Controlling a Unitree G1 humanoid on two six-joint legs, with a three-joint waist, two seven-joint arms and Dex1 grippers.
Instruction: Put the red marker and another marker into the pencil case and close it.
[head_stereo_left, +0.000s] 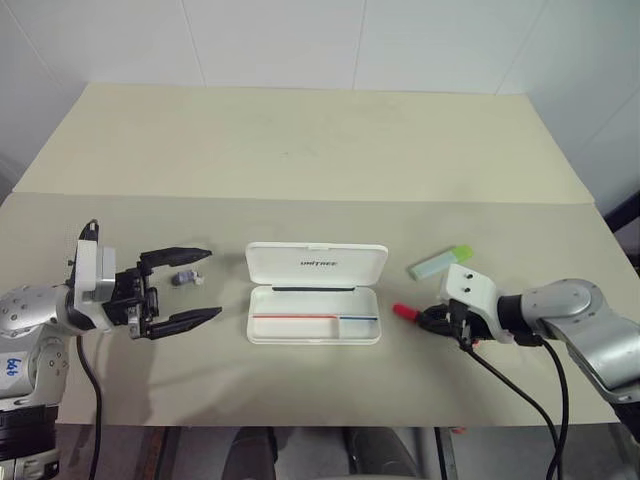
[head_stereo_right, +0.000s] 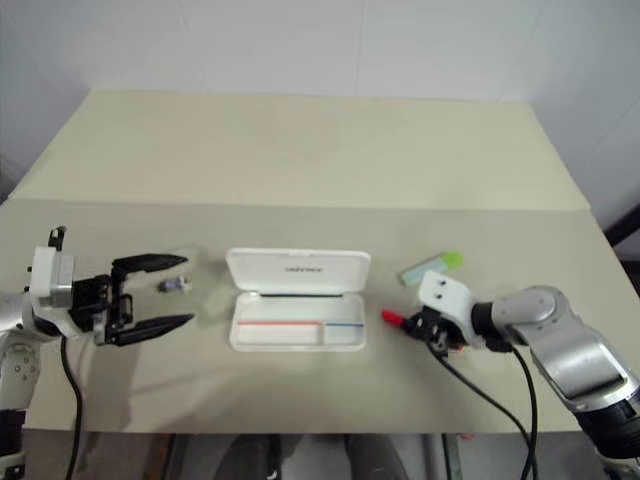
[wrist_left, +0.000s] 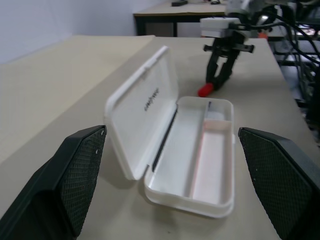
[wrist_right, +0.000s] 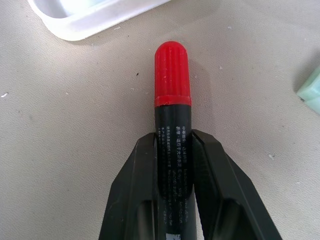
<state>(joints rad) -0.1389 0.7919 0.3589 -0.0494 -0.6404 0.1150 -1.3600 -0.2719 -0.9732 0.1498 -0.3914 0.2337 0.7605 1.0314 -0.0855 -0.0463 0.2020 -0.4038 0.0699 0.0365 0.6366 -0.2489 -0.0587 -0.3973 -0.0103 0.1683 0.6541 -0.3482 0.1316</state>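
Right gripper (wrist_right: 173, 150) clamped on the red marker (wrist_right: 172, 95), red cap toward the open pencil case (head_stereo_left: 314, 316); left gripper (head_stereo_left: 203, 287) spread wide.

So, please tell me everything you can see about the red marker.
The red marker is a slim pen with a black barrel carrying small white print and a ribbed red cap, plastic by the look of it. It lies flat on the beige table, just to the right of the open white pencil case, its cap pointing toward the case. The right gripper is closed on the barrel, its two black fingers pressing it from both sides. The cap is on.
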